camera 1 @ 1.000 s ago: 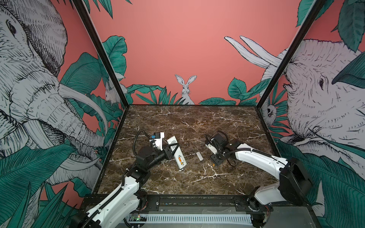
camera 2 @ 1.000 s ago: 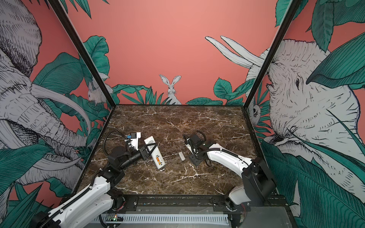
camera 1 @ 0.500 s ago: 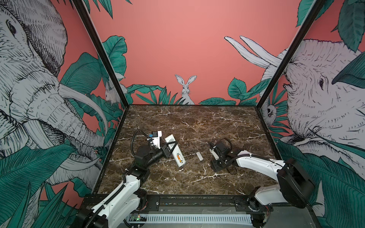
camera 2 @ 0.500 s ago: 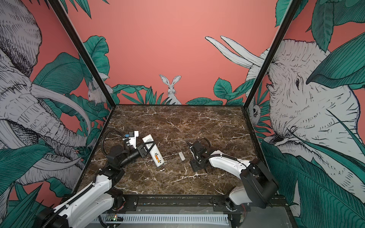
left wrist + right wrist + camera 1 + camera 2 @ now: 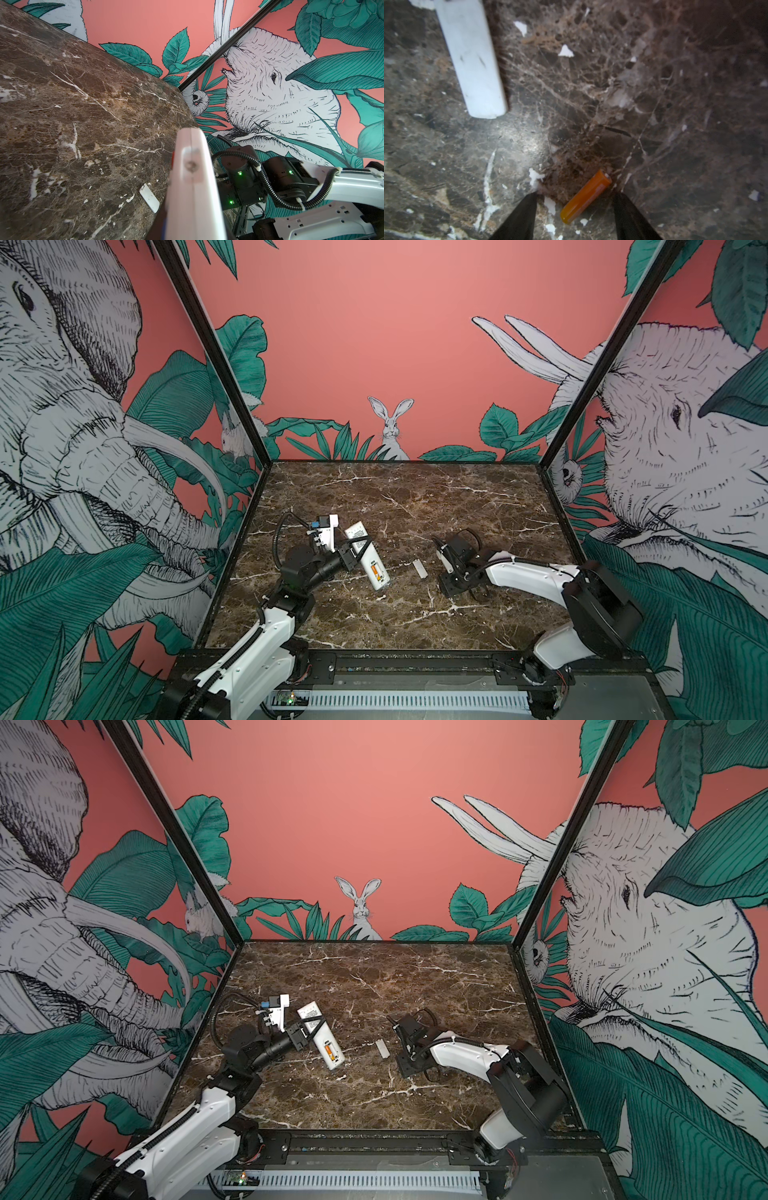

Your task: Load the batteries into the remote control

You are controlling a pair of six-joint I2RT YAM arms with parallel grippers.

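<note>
The left gripper (image 5: 358, 546) is clamped on the white remote control (image 5: 371, 562), which has one orange battery (image 5: 375, 572) in its uncovered compartment. The right gripper (image 5: 576, 196) points down at the marble table (image 5: 591, 93), its jaws spread either side of a second battery (image 5: 586, 196) lying loose between them.

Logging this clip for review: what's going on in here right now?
The left gripper is shut on the remote control, holding it back side up, with a loaded battery showing in its open compartment. The right gripper is down at the table, open, its fingers either side of the loose battery, not yet gripping it. The cover lies between the arms.
</note>
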